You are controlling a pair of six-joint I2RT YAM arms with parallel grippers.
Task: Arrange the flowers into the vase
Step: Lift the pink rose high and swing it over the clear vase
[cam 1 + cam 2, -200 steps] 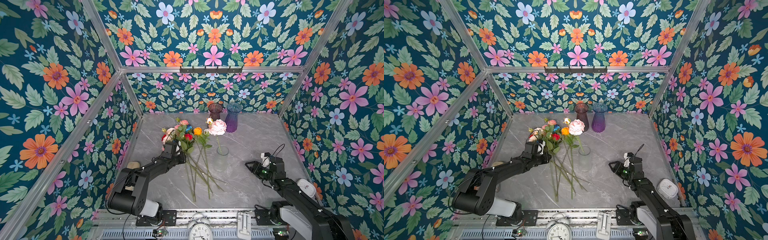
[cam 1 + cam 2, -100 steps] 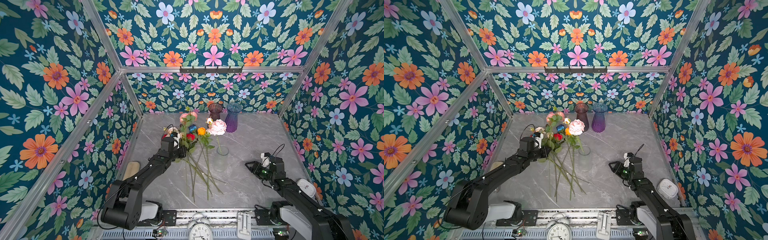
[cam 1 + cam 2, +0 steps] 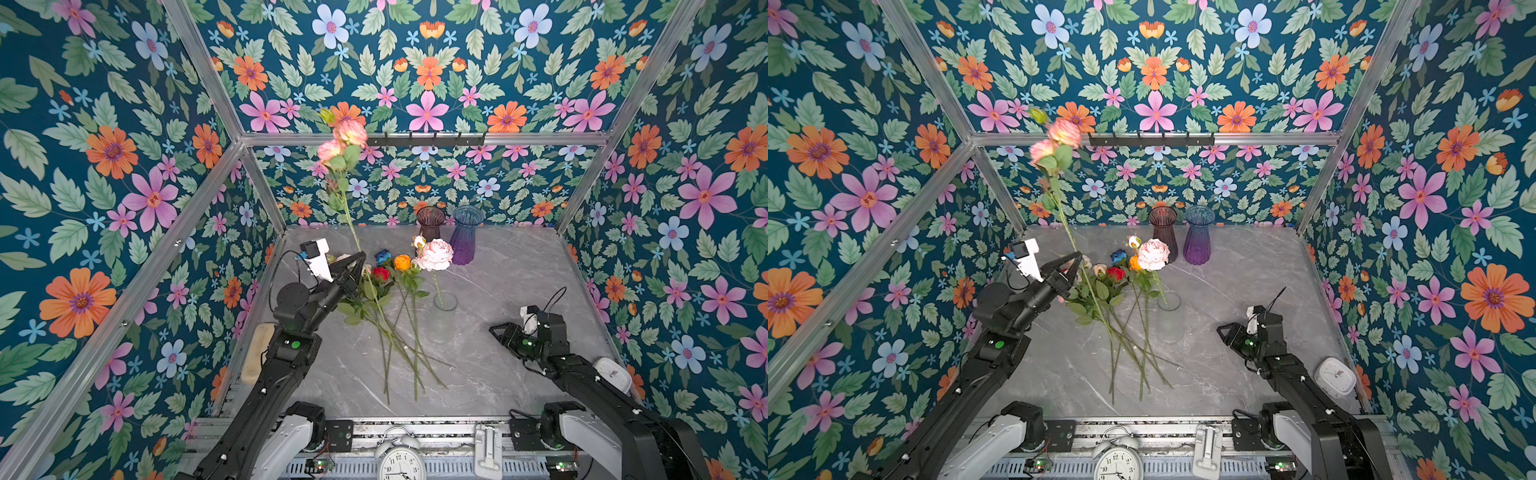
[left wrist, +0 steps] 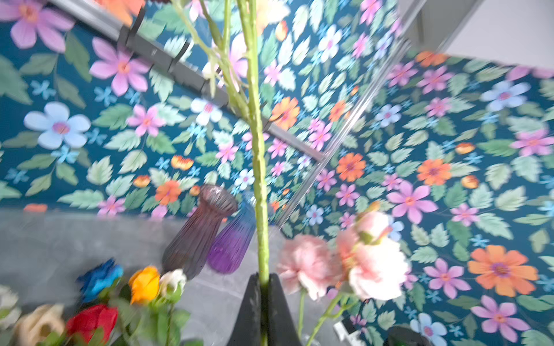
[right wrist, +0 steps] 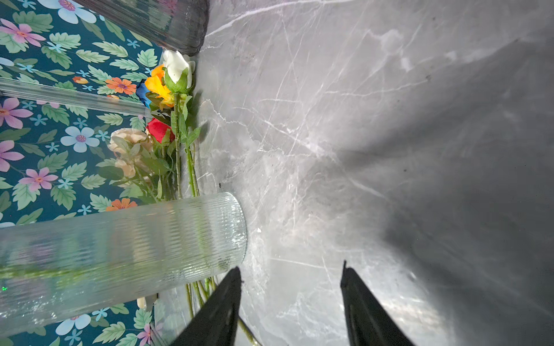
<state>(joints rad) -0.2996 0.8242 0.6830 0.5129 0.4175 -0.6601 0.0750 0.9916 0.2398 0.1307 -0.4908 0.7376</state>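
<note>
Gripping: the left gripper (image 3: 360,258) (image 4: 263,283) pinches the long green stem of a peach-and-pink ruffled flower spray (image 3: 348,137) (image 3: 1064,135), its jaws closed tight on the stem.
Held spray: it stands nearly upright, blooms high against the back wall, its lower stem running down into the leaves of the heap below.
Right gripper: the right gripper (image 3: 497,331) (image 5: 290,266) sits low over the grey marble tabletop (image 3: 519,270), jaws apart with nothing between them, well apart from the heap.
Vase: the clear ribbed glass vase (image 3: 445,302) (image 5: 135,248) stands mid-table and holds pale pink ruffled blooms (image 3: 434,254).
Loose flowers: red, orange, blue, white and cream loose flowers (image 3: 386,316) lie heaped just beside the vase, stems pointing toward the robot.
Behind: a dark maroon ribbed vase (image 3: 431,220) and a purple-to-blue ribbed vase (image 3: 466,241) stand side by side near the back wall.
</note>
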